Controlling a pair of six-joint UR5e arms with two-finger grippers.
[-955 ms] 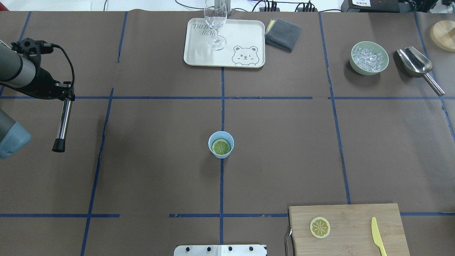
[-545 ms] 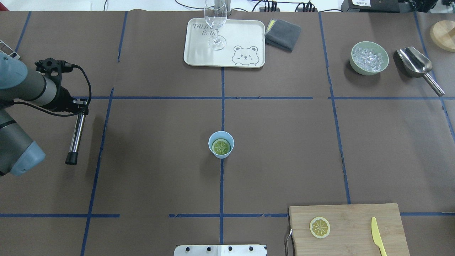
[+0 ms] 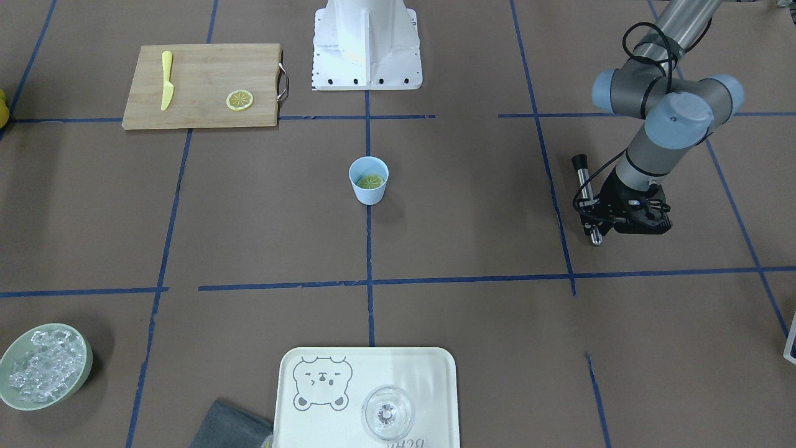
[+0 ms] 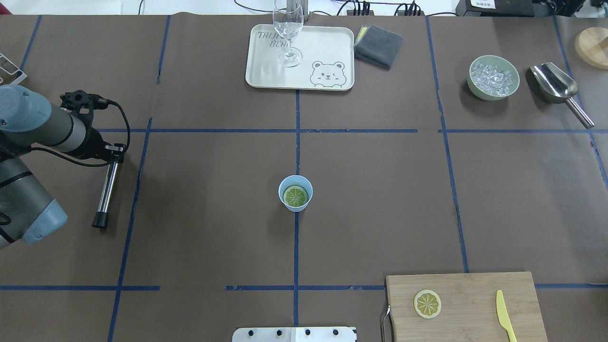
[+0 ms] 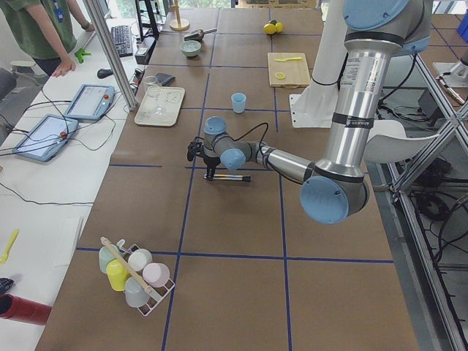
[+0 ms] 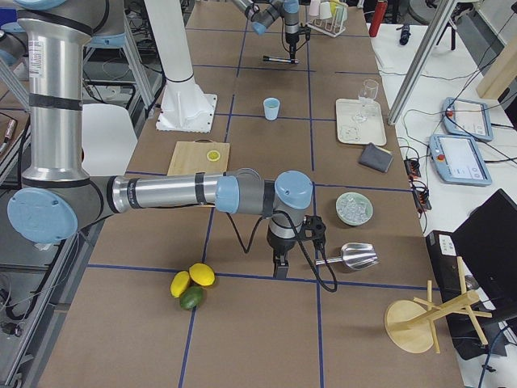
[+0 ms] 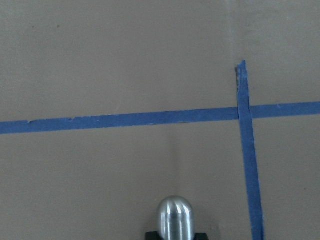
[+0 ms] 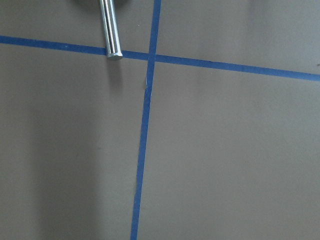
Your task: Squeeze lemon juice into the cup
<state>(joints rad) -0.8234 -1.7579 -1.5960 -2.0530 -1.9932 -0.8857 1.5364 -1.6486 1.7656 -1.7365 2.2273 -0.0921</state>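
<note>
The light-blue cup (image 4: 283, 202) stands at the table's middle, with one lemon slice (image 4: 295, 195) lying inside it; both also show in the front view, cup (image 3: 368, 194) and slice (image 3: 370, 182). The second slice (image 4: 427, 303) lies on the cutting board (image 4: 475, 289). My left gripper (image 4: 114, 154) is far left of the cup, shut on a steel rod with a black tip (image 4: 105, 190), held low over the table (image 3: 598, 223). My right gripper (image 6: 279, 265) shows only in the exterior right view, near the scoop; it is open.
A yellow knife (image 4: 506, 316) lies on the board. At the back are a cream tray (image 4: 259, 71) with a clear glass (image 4: 289, 33), a grey cloth (image 4: 378, 45), a green bowl of ice (image 4: 493, 77) and a steel scoop (image 4: 555, 85).
My left arm has moved rightward and nearer the robot's side, carrying the steel rod. The cup and both slices have not moved.
</note>
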